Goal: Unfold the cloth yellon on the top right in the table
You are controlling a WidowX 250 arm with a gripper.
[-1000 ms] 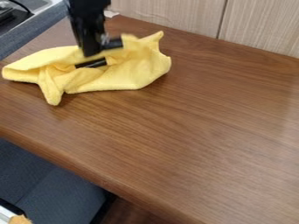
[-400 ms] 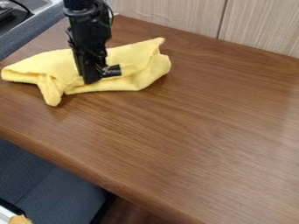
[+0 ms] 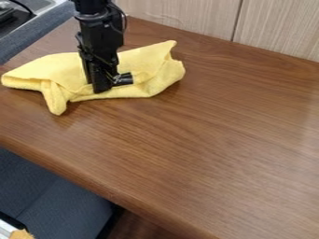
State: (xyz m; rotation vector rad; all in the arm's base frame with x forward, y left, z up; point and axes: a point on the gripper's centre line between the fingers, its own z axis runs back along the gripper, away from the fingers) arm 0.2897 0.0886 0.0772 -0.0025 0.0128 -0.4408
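Yellow, soft cloth (image 3: pixel 62 72) lies folded, rumpled, 11 o'clock on brown wooden table (image 3: pixel 193 140); unfolding at 1 o'clock remains. My black, jointed claw (image 3: pixel 110 85): apart or together, cannot tell.

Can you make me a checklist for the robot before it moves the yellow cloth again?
1. Gripper down at the cloth: ok, it is right over the middle part.
2. Gripper holding the cloth: cannot tell.
3. Cloth resting on the table: ok.
4. Cloth spread out flat: not ok, it is still folded and bunched.
5. Cloth at the picture's top right: not ok, it lies at the upper left.
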